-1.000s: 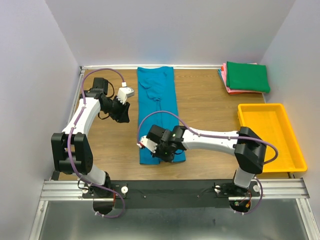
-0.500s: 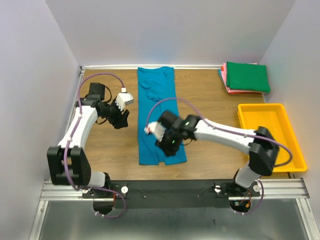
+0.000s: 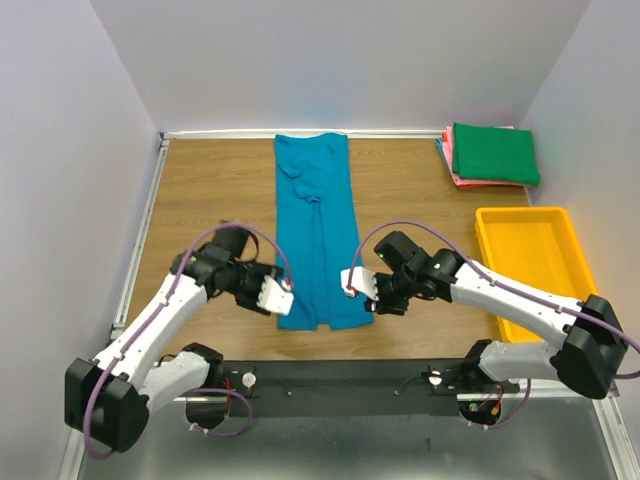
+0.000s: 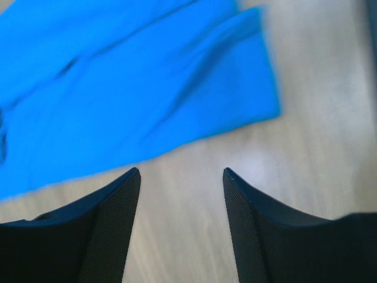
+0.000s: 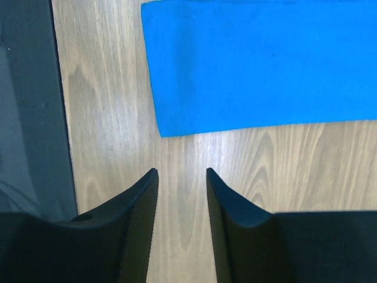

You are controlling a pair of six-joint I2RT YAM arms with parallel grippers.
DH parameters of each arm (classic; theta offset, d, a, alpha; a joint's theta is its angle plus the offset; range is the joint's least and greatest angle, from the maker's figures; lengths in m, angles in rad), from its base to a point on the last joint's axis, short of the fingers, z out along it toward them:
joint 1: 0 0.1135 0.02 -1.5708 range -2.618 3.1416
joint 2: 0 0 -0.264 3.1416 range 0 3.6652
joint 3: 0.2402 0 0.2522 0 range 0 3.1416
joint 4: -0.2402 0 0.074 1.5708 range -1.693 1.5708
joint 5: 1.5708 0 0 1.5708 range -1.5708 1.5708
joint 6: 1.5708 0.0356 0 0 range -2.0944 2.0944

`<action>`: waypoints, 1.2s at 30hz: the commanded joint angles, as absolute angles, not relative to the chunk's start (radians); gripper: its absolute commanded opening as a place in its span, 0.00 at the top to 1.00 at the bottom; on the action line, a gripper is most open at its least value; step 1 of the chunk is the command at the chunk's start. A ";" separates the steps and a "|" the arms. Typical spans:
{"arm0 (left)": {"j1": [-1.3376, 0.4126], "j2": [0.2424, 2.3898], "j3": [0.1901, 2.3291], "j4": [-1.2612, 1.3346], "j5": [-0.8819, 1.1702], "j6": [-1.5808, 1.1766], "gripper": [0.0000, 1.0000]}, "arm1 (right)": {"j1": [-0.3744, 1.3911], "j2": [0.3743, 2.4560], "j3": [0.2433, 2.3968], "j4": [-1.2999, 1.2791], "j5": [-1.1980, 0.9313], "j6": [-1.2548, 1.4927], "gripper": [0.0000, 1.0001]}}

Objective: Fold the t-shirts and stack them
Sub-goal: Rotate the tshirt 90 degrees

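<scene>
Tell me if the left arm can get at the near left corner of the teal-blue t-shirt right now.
Probably yes. The left gripper is open and sits beside the teal-blue t-shirt near that corner; only bare table lies between them, and the right gripper is on the other side.

The teal-blue t-shirt (image 3: 316, 230) is soft matt cloth, faintly creased along its length; under it the tabletop (image 3: 205, 190) shows a wood grain, smooth, with a slight sheen in the wrist views; to the right of that shirt the dark green t-shirt (image 3: 495, 152) and the pink t-shirts (image 3: 450, 162) beneath it are the same matt cloth; the yellow tray (image 3: 593, 305), also to its right, is smooth plastic with a mild gloss; near the shirt's hem, the left tool (image 4: 181, 172) has matt black fingers (image 4: 112, 236) with a fine mesh-like grain on their inner faces; the right tool (image 5: 181, 171) has matt black fingers (image 5: 132, 230) that look smoother; nearer than the hem, the rail (image 3: 120, 380) is bare brushed metal.
</scene>
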State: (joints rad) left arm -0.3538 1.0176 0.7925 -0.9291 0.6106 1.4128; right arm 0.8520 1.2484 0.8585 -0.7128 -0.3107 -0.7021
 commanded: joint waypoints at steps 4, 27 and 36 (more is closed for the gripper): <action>-0.624 1.026 0.752 -0.755 0.581 1.277 0.49 | 0.859 1.351 0.912 -0.581 -0.397 -0.661 0.61; -0.451 1.624 1.092 -0.310 0.367 0.006 0.85 | 0.531 1.551 0.959 -0.365 -0.503 0.064 0.76; -0.457 1.845 1.216 -0.331 0.224 -0.101 0.81 | 0.517 1.602 0.983 -0.333 -0.549 0.155 0.73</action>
State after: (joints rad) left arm -0.4538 1.8160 1.1732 -0.3168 0.3107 -0.0265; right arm 0.5213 1.6119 0.9474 -0.3759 -0.5045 0.1013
